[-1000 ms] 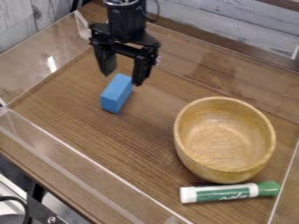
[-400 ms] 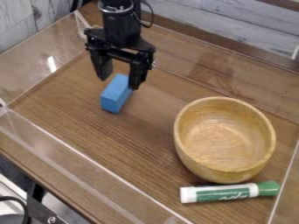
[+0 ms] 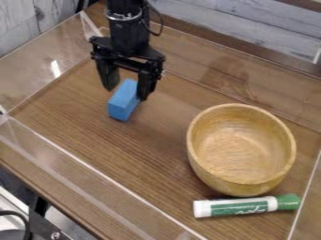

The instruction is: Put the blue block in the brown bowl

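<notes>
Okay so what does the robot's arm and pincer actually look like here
The pincer is all black, with two slim straight fingers hanging from a boxy black wrist block. A dark cylindrical arm segment rises above it. A black cable is clearly visible beside it.

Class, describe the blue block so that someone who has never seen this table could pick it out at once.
Start at the round light-brown wooden bowl on the wooden table, then look up and left. There, under the open black gripper, lies the small bright-blue rectangular block. It is the only blue thing; the green-and-white marker lies near the front edge.
</notes>
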### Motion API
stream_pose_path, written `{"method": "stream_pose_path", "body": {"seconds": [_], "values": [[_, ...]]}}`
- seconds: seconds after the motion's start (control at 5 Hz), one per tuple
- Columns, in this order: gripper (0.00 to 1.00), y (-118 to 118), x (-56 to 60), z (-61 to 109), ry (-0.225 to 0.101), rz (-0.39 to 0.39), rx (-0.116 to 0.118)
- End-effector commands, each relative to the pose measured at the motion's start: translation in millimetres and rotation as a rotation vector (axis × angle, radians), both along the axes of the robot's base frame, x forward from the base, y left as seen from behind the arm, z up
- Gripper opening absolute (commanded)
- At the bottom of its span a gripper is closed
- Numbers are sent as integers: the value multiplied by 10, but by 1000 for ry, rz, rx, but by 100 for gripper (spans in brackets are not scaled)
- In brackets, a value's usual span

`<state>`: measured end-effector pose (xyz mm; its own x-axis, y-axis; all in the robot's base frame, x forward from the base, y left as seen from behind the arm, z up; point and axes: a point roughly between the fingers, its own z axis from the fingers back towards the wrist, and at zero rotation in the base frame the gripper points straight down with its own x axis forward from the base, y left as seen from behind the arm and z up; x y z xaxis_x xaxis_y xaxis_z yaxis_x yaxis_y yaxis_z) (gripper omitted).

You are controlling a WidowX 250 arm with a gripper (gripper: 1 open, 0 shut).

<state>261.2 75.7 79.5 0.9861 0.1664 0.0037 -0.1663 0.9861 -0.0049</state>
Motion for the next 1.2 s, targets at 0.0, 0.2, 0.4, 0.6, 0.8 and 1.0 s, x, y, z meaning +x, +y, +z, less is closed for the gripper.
{"method": "stream_pose_path", "body": {"seconds": [0.0, 0.2, 0.4, 0.6, 0.8, 1.0], "values": [[100, 48, 19, 24, -21, 14, 6], [100, 76, 16, -16, -19, 27, 2], [100, 108, 15, -52, -18, 38, -1], [100, 146, 26, -82, -20, 46, -4], [100, 185, 39, -111, -25, 54, -8], [100, 225, 60, -139, -31, 60, -10]]}}
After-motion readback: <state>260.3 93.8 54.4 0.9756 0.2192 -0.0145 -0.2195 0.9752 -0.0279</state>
